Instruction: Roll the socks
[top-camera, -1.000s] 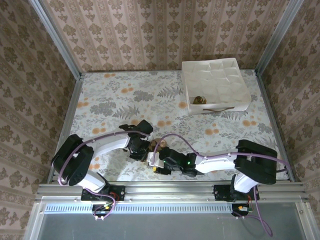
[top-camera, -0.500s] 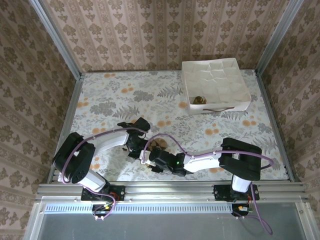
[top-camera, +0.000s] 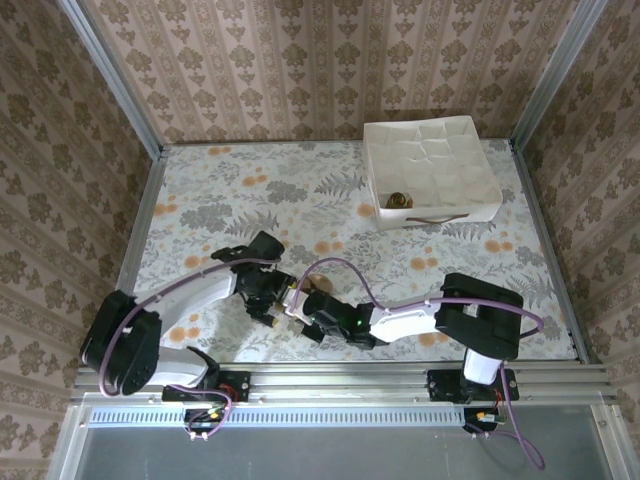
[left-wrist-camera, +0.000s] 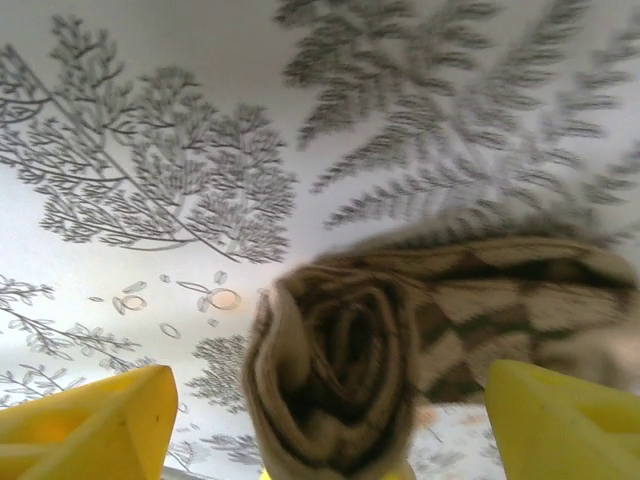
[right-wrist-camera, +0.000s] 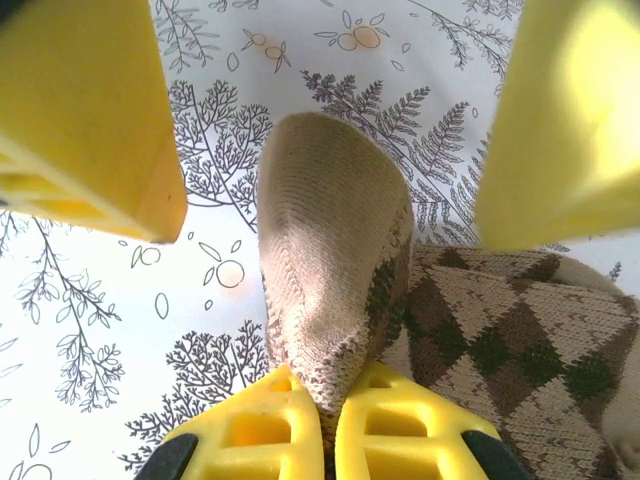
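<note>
A brown-and-cream argyle sock (left-wrist-camera: 340, 370) lies on the table between my two grippers, partly rolled, its coiled end facing the left wrist camera. My left gripper (left-wrist-camera: 330, 440) (top-camera: 270, 297) is open, with its yellow fingers (left-wrist-camera: 90, 420) wide on either side of the roll and not touching it. My right gripper (right-wrist-camera: 330, 395) (top-camera: 299, 312) is shut on the sock's plain cream end (right-wrist-camera: 335, 260). The left gripper's open fingers (right-wrist-camera: 80, 110) show beyond it. A small rolled brownish bundle (top-camera: 398, 200) sits in the white box.
The white paper-lined box (top-camera: 470, 140) stands at the back right of the floral tablecloth (top-camera: 250, 190). Metal rails and wallpapered walls close in the table. Both arms meet near the front middle.
My left gripper has opened and let go of the roll, and its arm has swung slightly left. My right gripper has closed on the sock's cream end.
</note>
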